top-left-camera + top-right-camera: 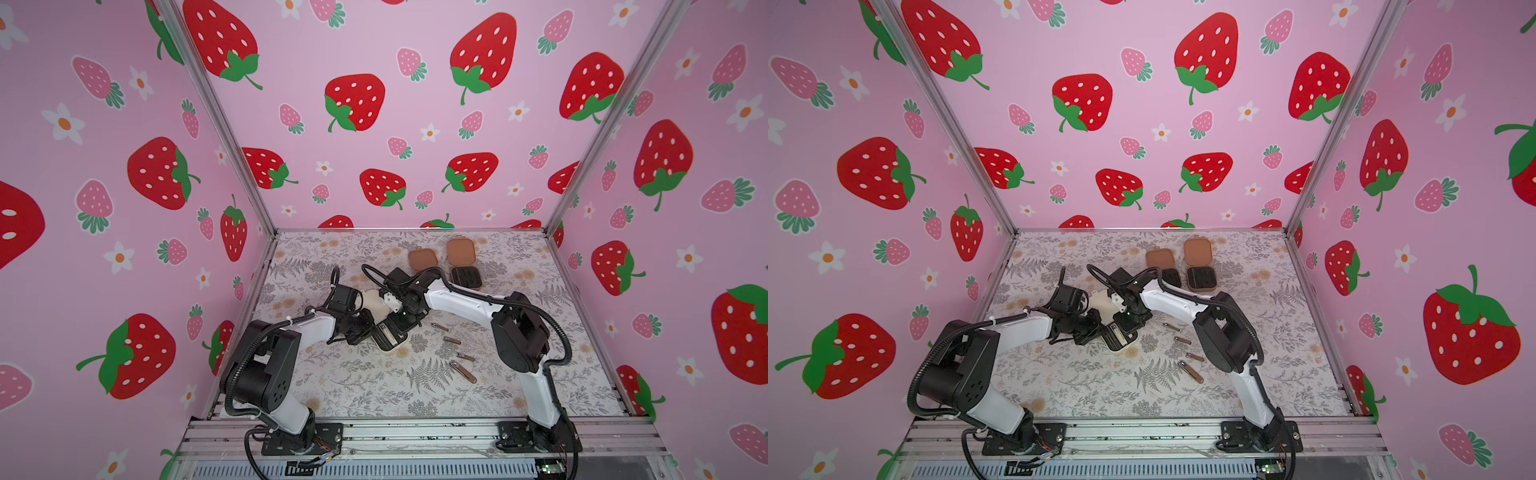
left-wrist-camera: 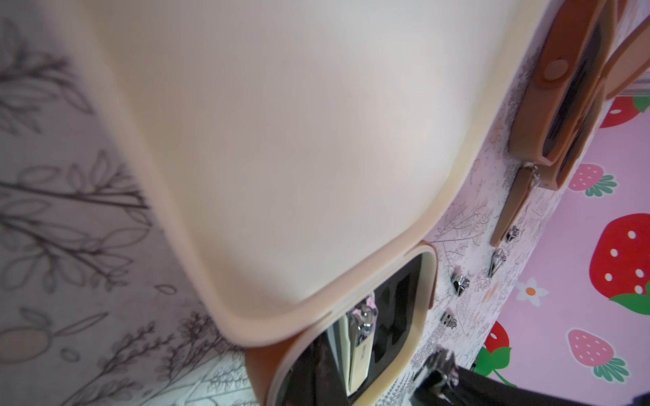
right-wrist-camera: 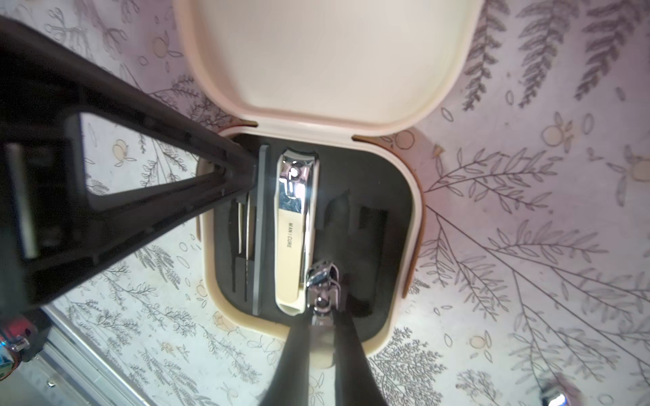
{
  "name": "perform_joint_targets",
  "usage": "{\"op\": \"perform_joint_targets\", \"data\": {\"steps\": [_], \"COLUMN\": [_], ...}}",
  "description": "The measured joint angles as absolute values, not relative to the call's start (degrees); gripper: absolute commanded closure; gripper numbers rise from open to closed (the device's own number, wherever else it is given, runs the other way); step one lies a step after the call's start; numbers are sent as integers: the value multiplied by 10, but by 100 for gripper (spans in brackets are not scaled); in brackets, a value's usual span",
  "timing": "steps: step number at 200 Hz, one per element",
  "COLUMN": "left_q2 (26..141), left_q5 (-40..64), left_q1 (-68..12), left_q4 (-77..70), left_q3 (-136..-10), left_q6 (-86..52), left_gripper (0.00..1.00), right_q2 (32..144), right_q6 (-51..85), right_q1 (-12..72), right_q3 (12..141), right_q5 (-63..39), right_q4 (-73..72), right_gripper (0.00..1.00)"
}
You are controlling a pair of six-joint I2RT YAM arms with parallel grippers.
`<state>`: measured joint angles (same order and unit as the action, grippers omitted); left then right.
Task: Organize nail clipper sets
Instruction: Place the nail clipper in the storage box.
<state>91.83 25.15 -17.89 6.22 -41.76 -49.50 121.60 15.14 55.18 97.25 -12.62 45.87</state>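
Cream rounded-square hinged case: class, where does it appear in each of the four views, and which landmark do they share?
Top view: cream rounded-square hinged case, mid-table, open.
Top view: same case, mid-table.
Left wrist: the case fills most of the picture, lid open.
Right wrist: the case, middle of the picture, open.
Shared landmark: floral table cover.

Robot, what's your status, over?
Left fingers shut, tip at cream case rim. Right fingers shut on small clipper over its black insert. Large clipper seated alongside; other tools loose on table.
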Motion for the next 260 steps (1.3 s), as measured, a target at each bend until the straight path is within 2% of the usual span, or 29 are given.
{"op": "perform_joint_targets", "data": {"steps": [85, 260], "left_q2": [918, 917], "left_q5": [251, 251], "left_q1": [-179, -179], "left_q4": [62, 57], "left_q3": [-418, -414], "left_q6": [-495, -495], "left_gripper": [100, 100], "right_q2": [1264, 1286], "right_q6": [151, 152], "right_q1": [552, 550], "right_q3": [1001, 1031], "right_q5": [-150, -108], "right_q4": [462, 475], "right_gripper": [87, 86]}}
